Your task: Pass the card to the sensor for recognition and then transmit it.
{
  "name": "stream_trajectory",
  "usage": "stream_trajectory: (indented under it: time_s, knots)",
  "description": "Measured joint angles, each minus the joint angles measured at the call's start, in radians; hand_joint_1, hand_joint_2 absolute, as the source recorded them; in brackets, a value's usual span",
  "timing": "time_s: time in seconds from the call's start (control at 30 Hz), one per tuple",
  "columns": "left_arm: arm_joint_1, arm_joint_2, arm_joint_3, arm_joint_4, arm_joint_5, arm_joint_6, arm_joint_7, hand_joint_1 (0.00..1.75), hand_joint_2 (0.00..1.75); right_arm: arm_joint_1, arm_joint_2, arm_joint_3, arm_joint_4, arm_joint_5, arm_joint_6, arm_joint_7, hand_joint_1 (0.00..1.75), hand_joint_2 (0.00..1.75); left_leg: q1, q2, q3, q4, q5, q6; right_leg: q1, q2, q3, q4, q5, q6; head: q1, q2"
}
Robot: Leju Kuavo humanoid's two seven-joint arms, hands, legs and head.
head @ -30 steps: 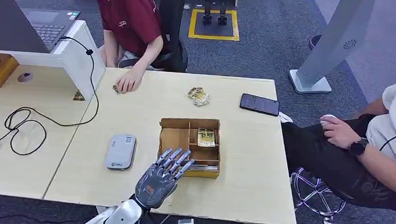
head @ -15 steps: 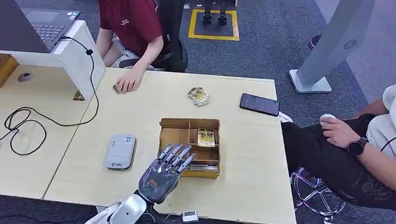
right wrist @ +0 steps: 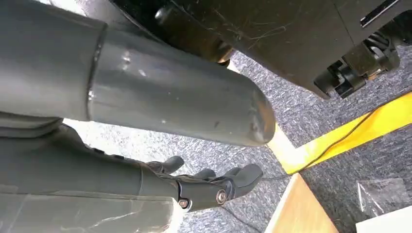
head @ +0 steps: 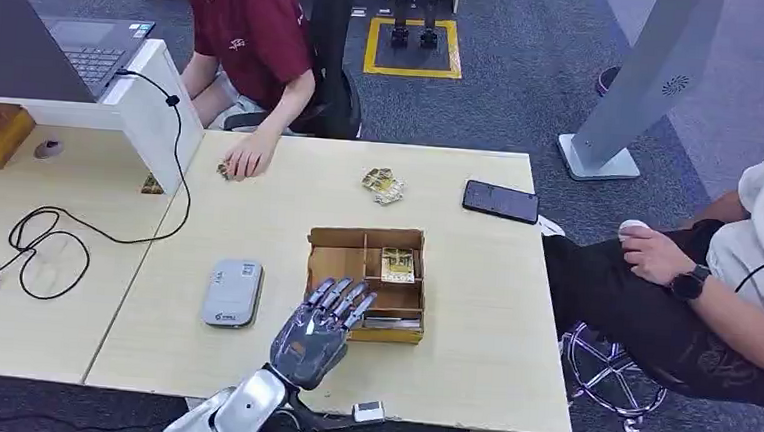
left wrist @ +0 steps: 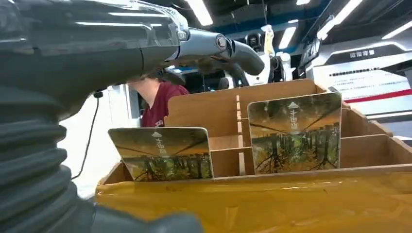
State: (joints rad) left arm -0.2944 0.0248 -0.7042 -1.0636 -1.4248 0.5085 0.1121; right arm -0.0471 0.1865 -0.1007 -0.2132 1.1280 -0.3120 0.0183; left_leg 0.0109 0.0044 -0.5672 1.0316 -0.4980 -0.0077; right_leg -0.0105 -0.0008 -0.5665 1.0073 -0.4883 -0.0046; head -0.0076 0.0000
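On the light wooden table [head: 472,322] stands the compartmented cardboard box [head: 335,263], and the left hand [head: 317,330] hovers at its near edge with the fingers spread and holding nothing, so I judge the step is the reach for a card. The card reader [head: 232,292] lies just beside the box. The upright card [left wrist: 164,154] waits in a near compartment; the next move calls for lowering and pinching its top edge. The right hand [right wrist: 214,187] hangs by the floor, its fingers loosely apart and holding nothing.

Left hand [head: 312,340] hovers over the worktop [head: 469,362], fingers [head: 338,298] spread and holding nothing, their tips at the near edge of the cardboard box [head: 366,277]. Beyond the fingers, a card [head: 397,264] stands in a box compartment. Just left of the fingers lies the grey sensor [head: 232,292].
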Motion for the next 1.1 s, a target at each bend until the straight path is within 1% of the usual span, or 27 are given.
stream_trajectory:
  time_s: [0.57, 1.1]
  knots:
    - [-0.012, 0.001, 0.0, 0.001, 0.034, -0.014, -0.032, 1.75, 1.75, 0.0, 0.0, 0.004, -0.005, -0.003, 0.002, -0.006, 0.0, 0.0, 0.0, 0.0, 0.0, 0.0, 0.0, 0.0, 0.0, 0.0, 0.0, 0.0, 0.0, 0.0, 0.0, 0.0]
    - [-0.012, 0.001, 0.0, 0.005, 0.036, -0.014, -0.039, 1.75, 1.75, 0.0, 0.0, 0.018, -0.008, -0.003, 0.002, -0.006, 0.0, 0.0, 0.0, 0.0, 0.0, 0.0, 0.0, 0.0, 0.0, 0.0, 0.0, 0.0, 0.0, 0.0, 0.0, 0.0]
